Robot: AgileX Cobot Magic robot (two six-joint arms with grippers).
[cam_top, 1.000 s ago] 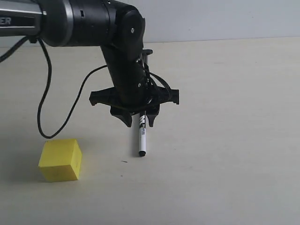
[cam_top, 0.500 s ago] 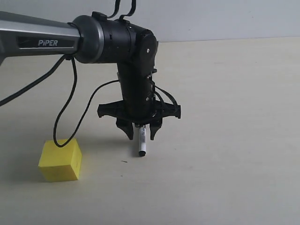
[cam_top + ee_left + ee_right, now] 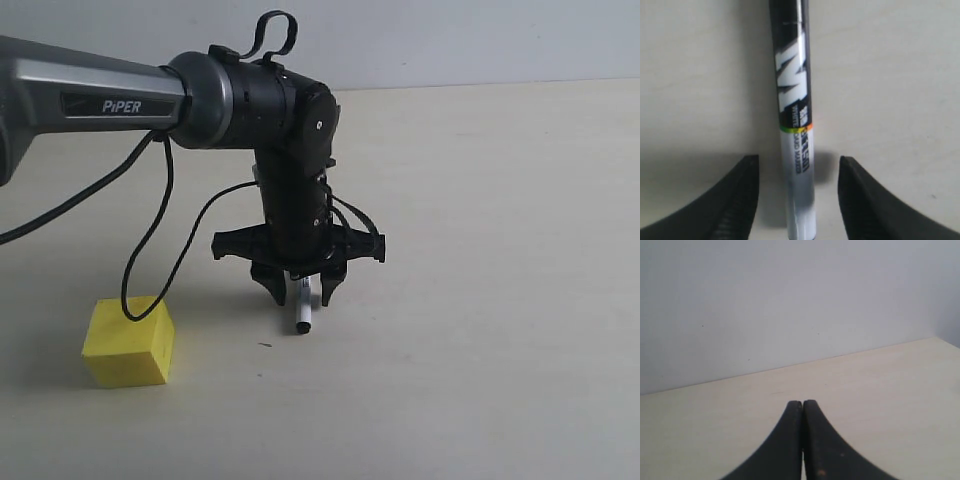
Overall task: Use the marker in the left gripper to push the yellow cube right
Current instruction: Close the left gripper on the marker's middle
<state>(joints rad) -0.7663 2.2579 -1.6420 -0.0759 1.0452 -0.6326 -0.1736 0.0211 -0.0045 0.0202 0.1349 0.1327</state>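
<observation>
The yellow cube [image 3: 128, 342] sits on the table at the lower left of the exterior view. The marker [image 3: 303, 308] lies flat on the table to the cube's right, well apart from it. My left gripper [image 3: 300, 290] hangs low over the marker, pointing down, with one finger on each side. In the left wrist view the marker [image 3: 795, 125] runs between the fingers [image 3: 742, 200] of the left gripper [image 3: 798, 160], with a gap on both sides, so the jaws are open and not gripping. My right gripper [image 3: 802, 403] is shut on nothing and does not show in the exterior view.
A black cable [image 3: 150, 250] loops down from the left arm [image 3: 110, 100] and hangs just above the cube's top. The pale table [image 3: 480, 300] runs back to a grey wall [image 3: 790, 300].
The left arm has dropped straight down over the marker, covering more of its barrel. The marker and the cube have not moved.
</observation>
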